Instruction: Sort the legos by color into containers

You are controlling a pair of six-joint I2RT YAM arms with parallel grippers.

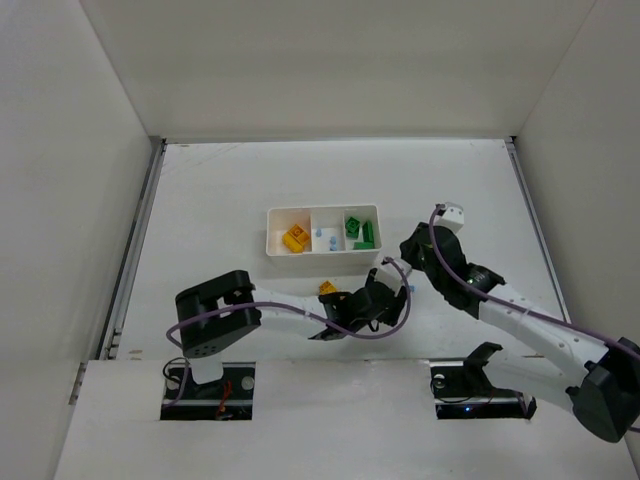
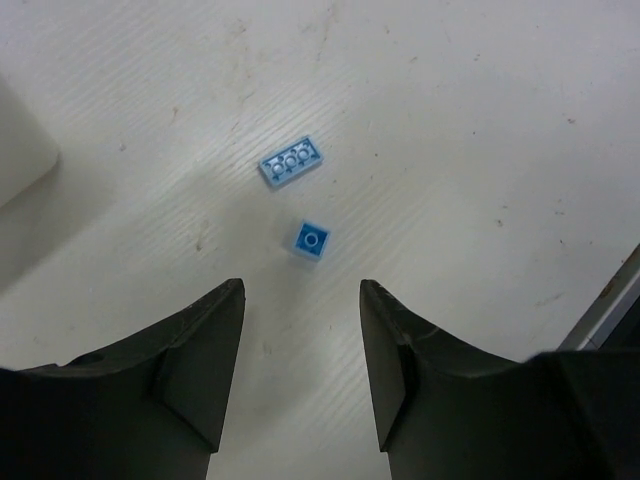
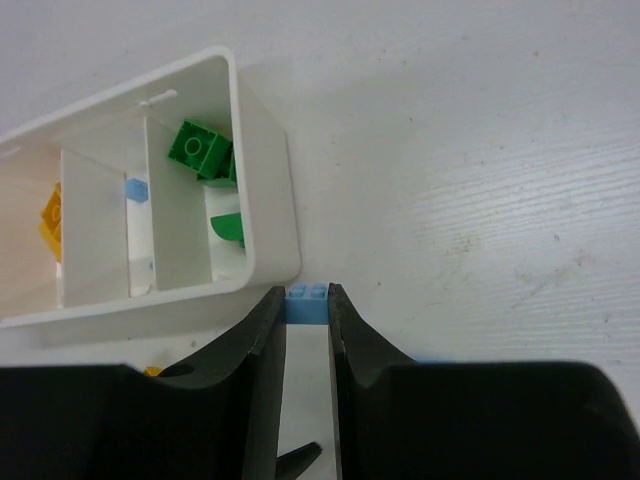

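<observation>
pale blue plastic brick (image 3: 306,305), small and studded, is pinched between the closed fingers of the right gripper (image 3: 306,293), just beside the near corner of the white rectangular plastic tray (image 3: 265,190). the middle compartment (image 3: 138,235), where a pale blue piece lies, sits up and to the left of that grip, past the end compartment holding bright green bricks (image 3: 203,150). so i judge the carry must clear the outer wall and one thin divider. the left gripper (image 2: 300,290) hangs open and empty over the scuffed white table (image 2: 480,120). a tiny square pale blue brick (image 2: 312,239) lies straight ahead, centred on the gap between its jaws. a longer pale blue plate (image 2: 291,160) lies just beyond, its long axis slanting across the view. nothing crowds either piece there.
</observation>
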